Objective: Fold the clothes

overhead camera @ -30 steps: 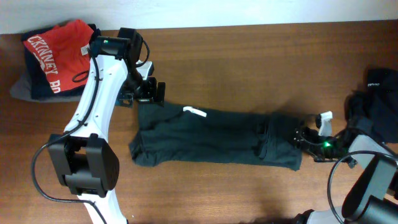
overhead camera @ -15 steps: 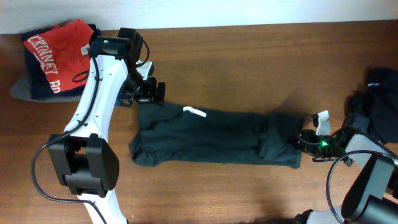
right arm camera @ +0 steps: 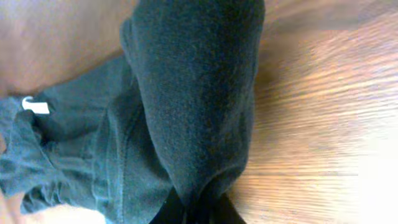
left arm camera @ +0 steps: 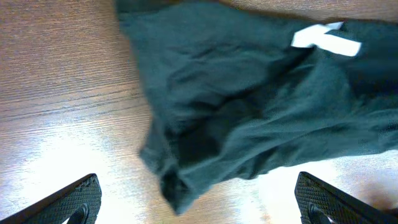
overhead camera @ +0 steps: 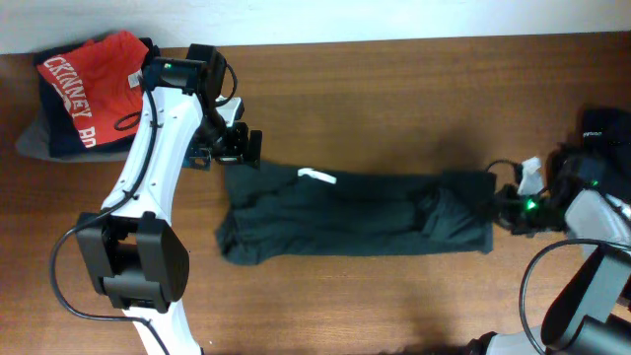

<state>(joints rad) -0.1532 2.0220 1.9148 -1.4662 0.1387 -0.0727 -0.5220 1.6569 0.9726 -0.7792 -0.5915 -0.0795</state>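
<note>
A dark grey-green T-shirt [overhead camera: 355,215] lies stretched in a long band across the middle of the table, with a small white tag [overhead camera: 317,177] near its upper left. My right gripper [overhead camera: 503,205] is shut on the shirt's right end. In the right wrist view the cloth [right arm camera: 186,93] bunches into the closed jaws [right arm camera: 196,213]. My left gripper [overhead camera: 242,146] hangs open just above the shirt's upper left corner. Its fingertips [left arm camera: 68,200] stand wide apart, with the shirt's edge [left arm camera: 249,106] and the tag [left arm camera: 326,38] beyond them and nothing held.
A red shirt with white lettering [overhead camera: 84,79] lies on dark cloth at the back left corner. More black clothes [overhead camera: 603,148] are piled at the right edge, close behind my right arm. Bare wooden table [overhead camera: 394,99] surrounds the stretched shirt.
My right gripper has shut on the shirt's right end and drawn it rightward. The whole shirt slid a little to the right and pulled straighter. The left arm has not moved.
</note>
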